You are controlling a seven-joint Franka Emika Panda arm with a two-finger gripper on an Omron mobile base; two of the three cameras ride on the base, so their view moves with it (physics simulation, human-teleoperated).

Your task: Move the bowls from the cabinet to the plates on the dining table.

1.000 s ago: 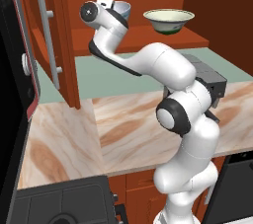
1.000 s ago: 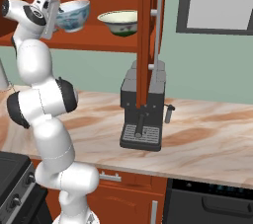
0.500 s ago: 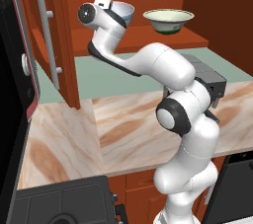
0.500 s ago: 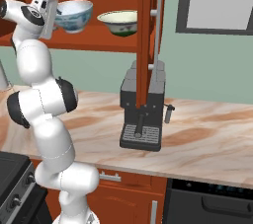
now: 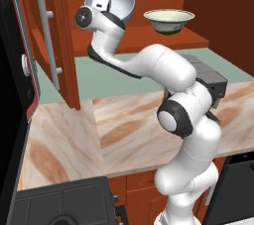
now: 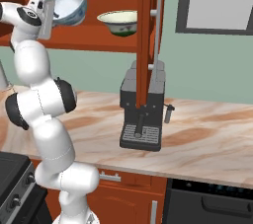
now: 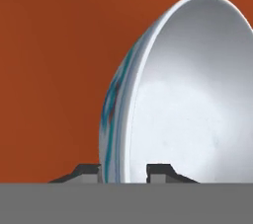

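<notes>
The pale grey-blue bowl [image 5: 113, 0] [image 6: 72, 2] is tipped up on edge inside the open red-brown cabinet [image 5: 149, 38], its hollow facing out. My gripper [image 5: 103, 12] [image 6: 51, 15] is shut on this bowl's rim. In the hand view the rim [image 7: 129, 119] runs down between the two fingertips of the gripper [image 7: 123, 171], one on each side. The cream bowl [image 5: 168, 21] [image 6: 118, 22] with a green band stands upright on the same shelf, to the right and apart. The plates and the dining table are out of view.
The left cabinet door [image 5: 47, 35] stands open beside the hand. The right door [image 6: 148, 30] hangs open over a black coffee machine [image 6: 143, 114] [image 5: 208, 78]. A marble-look counter [image 5: 119, 130] lies below, with a black stove [image 5: 64, 204] at the front left.
The jaws have closed on the grey-blue bowl's rim. The bowl, which sat level on the shelf, is now tilted steeply upward. The cream bowl has not moved.
</notes>
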